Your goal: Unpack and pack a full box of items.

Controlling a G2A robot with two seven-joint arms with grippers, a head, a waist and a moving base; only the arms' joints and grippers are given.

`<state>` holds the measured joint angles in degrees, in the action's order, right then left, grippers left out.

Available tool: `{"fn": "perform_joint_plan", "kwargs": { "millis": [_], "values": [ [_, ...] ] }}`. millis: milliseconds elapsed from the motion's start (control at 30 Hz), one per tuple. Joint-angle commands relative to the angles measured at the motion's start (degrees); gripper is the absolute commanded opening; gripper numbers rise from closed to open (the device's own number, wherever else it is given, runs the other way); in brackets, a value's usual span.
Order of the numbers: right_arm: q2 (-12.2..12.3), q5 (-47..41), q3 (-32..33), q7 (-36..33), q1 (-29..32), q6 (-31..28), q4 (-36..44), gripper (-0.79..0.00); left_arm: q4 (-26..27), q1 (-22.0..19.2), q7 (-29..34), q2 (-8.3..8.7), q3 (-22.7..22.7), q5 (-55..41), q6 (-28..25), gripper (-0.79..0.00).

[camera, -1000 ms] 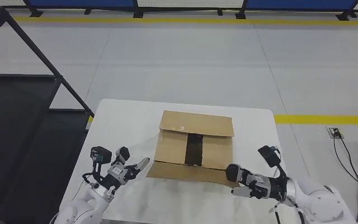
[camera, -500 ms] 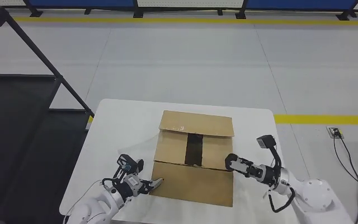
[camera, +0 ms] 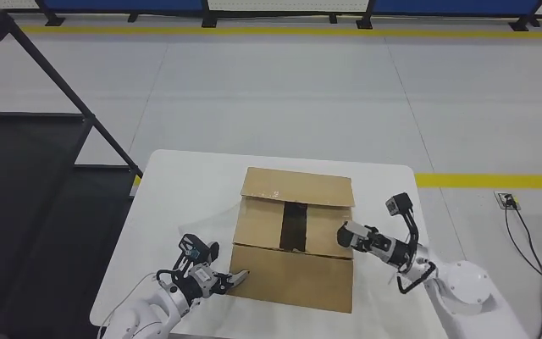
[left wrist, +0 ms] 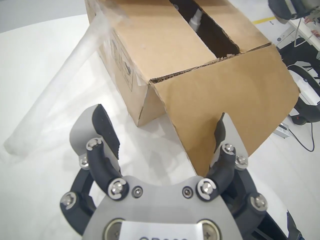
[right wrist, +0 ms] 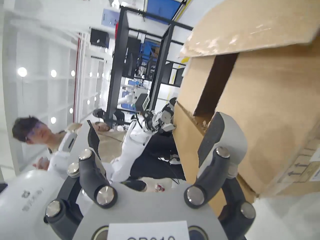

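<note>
Box (camera: 294, 254) brown corrugated cardboard, top partly open, edges torn.

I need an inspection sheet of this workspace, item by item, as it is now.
Surface: white table, box in its middle.
Job's things: cardboard box, near flap folded out; white bottle inside the gap.
Clutter: clear strip hanging from box to table.
Pincers: left pincer open at the near flap's corner; right pincer open at the box's side.
Cables: black cable on the floor.
Surroundings: black frame, yellow floor line.
</note>
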<state>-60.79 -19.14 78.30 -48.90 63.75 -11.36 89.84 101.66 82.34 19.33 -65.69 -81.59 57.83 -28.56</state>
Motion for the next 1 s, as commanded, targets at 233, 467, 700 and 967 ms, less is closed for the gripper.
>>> {"fn": "perform_joint_plan", "kwargs": {
  "millis": [233, 467, 700, 967],
  "values": [
    [-1.9, -3.4, -5.1, 9.7, -8.4, 2.7, -8.2, 0.000, 0.0, 0.0, 0.0, 0.00, 0.0, 0.0, 0.0, 0.000],
    [-3.9, -5.0, -8.3, 20.8, -15.3, 0.7, -11.5, 0.000, 0.0, 0.0, 0.0, 0.00, 0.0, 0.0, 0.0, 0.000],
    [-6.3, 6.4, -15.3, 34.5, -24.9, 6.3, -15.8, 0.000, 0.0, 0.0, 0.0, 0.00, 0.0, 0.0, 0.0, 0.000],
    [-11.1, 16.1, -26.6, 43.8, -38.0, 16.4, -29.2, 0.000, 0.0, 0.0, 0.0, 0.00, 0.0, 0.0, 0.0, 0.000]
  ]
}}
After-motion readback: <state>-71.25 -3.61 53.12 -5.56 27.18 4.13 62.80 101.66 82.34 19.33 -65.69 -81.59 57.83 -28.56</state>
